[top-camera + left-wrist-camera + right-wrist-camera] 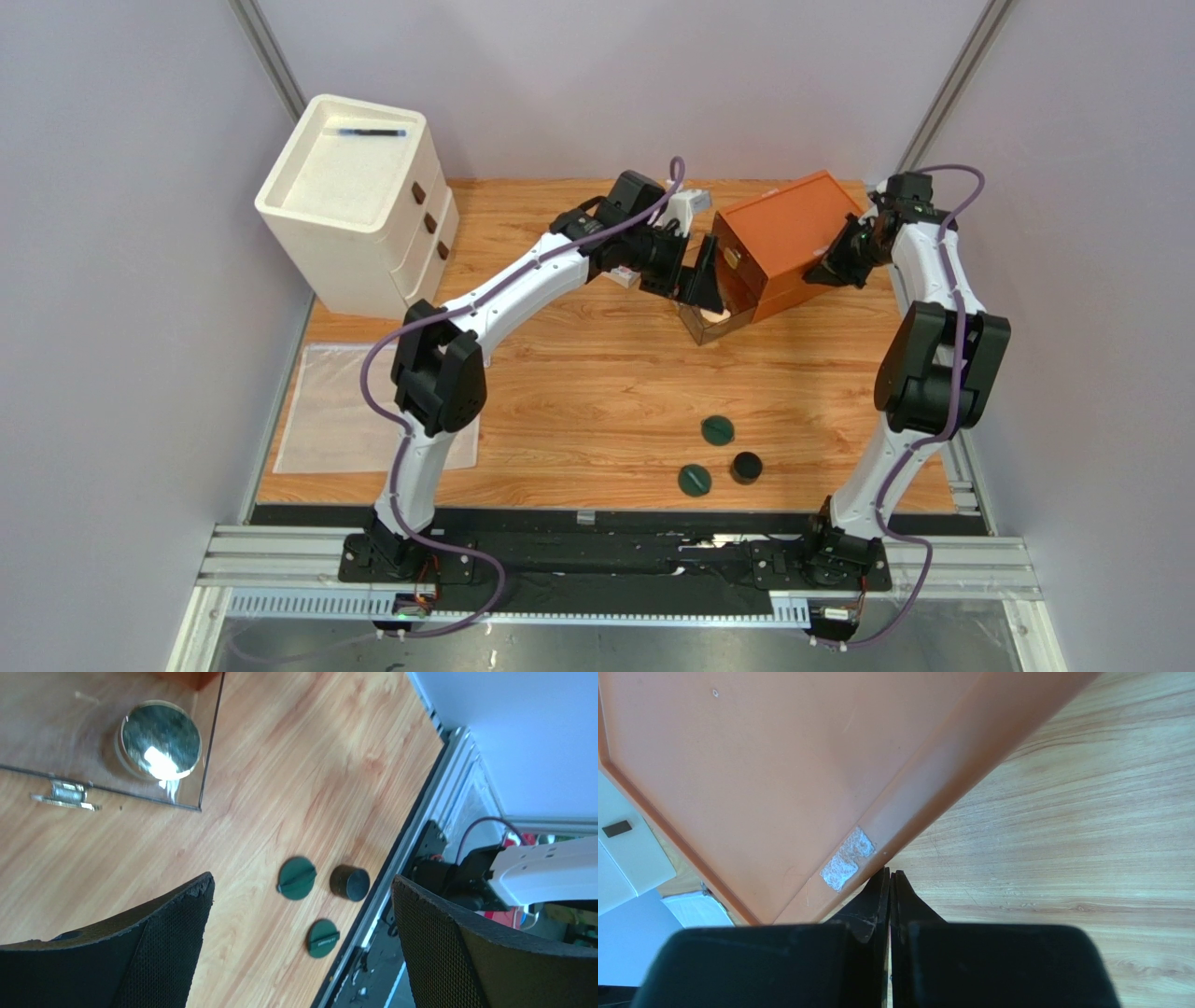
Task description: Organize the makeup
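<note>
The left arm [494, 291] stretches forward and toward the middle, its wrist angled down. The left tool [302, 880] stands spread wide, fingers well apart. The right arm [929, 357] rises from its base, elbow high, forearm reaching forward. The right tool [889, 882] has its fingers pressed together.

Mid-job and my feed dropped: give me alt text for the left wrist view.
The left gripper is open above the wooden table, its two black fingers framing two dark-green discs and a small black jar near the table's edge. A gold round compact shows at upper left, within a shiny panel's outline.
</note>
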Tool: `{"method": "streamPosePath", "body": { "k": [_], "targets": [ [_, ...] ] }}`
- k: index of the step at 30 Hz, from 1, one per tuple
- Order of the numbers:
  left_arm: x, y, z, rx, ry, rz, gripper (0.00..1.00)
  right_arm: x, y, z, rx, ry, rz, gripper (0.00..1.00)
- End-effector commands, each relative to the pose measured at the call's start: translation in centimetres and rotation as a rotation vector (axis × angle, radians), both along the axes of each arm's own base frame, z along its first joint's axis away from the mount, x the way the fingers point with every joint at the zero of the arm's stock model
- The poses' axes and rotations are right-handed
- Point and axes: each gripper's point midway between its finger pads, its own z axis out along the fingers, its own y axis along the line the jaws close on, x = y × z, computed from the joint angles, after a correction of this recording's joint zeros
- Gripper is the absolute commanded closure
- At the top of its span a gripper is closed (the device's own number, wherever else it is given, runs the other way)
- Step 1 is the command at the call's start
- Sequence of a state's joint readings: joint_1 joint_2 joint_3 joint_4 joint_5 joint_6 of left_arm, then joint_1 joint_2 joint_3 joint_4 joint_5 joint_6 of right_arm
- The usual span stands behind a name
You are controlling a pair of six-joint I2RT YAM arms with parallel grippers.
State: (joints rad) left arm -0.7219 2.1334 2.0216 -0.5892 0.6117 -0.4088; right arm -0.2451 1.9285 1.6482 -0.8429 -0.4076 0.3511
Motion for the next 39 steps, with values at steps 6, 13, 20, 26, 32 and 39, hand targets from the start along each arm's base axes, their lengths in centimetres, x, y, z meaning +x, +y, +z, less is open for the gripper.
{"method": "streamPosePath", "body": {
  "k": [6, 13, 20, 26, 32, 39],
  "targets": [
    [-7.6, 1.2, -3.9, 0.284, -0.025, -0.188, 0.02, -0.5, 0.7, 2.7, -0.001, -0.097, 0.009, 1.00],
    [-13.3, -0.1, -9.0, 0.471, -0.084, -0.380, 0.04, -1.2, 0.8, 2.0, -0.007, -0.079, 0.008, 1.00],
    [-15.1, -3.3, -10.2, 0.451, -0.112, -0.450, 0.06, -1.7, 0.8, 1.5, -0.009, -0.068, 0.012, 1.00],
    [-15.0, -5.8, -10.4, 0.405, -0.113, -0.470, 0.07, -2.3, 0.9, 1.2, -0.011, -0.064, 0.013, 1.00],
    [-16.6, -7.4, -11.3, 0.376, -0.085, -0.511, 0.08, -2.0, 0.7, 1.3, -0.018, -0.062, -0.004, 1.00],
    [-19.2, -8.0, -12.7, 0.390, -0.057, -0.557, 0.09, -1.1, 0.4, 0.9, -0.010, -0.044, -0.026, 1.00]
  ]
}}
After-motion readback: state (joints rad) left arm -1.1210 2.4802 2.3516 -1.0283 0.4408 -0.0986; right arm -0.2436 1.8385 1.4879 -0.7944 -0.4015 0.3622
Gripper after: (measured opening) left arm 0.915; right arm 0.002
